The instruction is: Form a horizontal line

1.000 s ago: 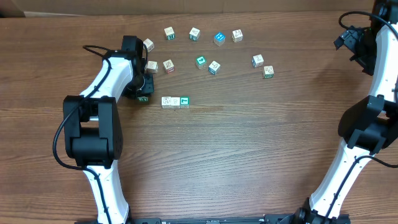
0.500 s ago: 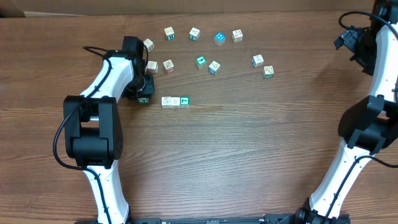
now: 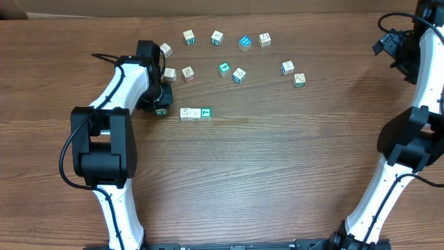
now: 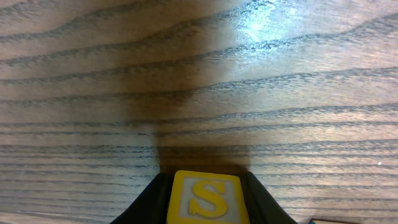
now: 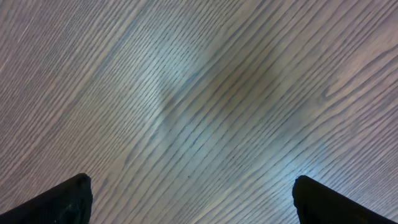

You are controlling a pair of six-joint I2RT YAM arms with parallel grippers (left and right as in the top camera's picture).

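Horizontal line (image 3: 195,113) of three touching cubes lies on the surface (image 3: 277,173), long axis left-right, its pale end just right of the left pincer (image 3: 160,107) — clamped on a yellow S cube (image 4: 205,198), the nearer arm by far — right pincer (image 5: 189,186) gapes empty, well apart.

Your left gripper (image 3: 160,105) sits just left of the horizontal line (image 3: 195,113), with a cube (image 4: 207,198) between its fingers, seemingly just apart from the line's near end. Behind the line, loose cubes (image 3: 238,74) spread across the table (image 3: 277,173). Your right gripper (image 5: 193,186) hangs over the far right corner, well apart.
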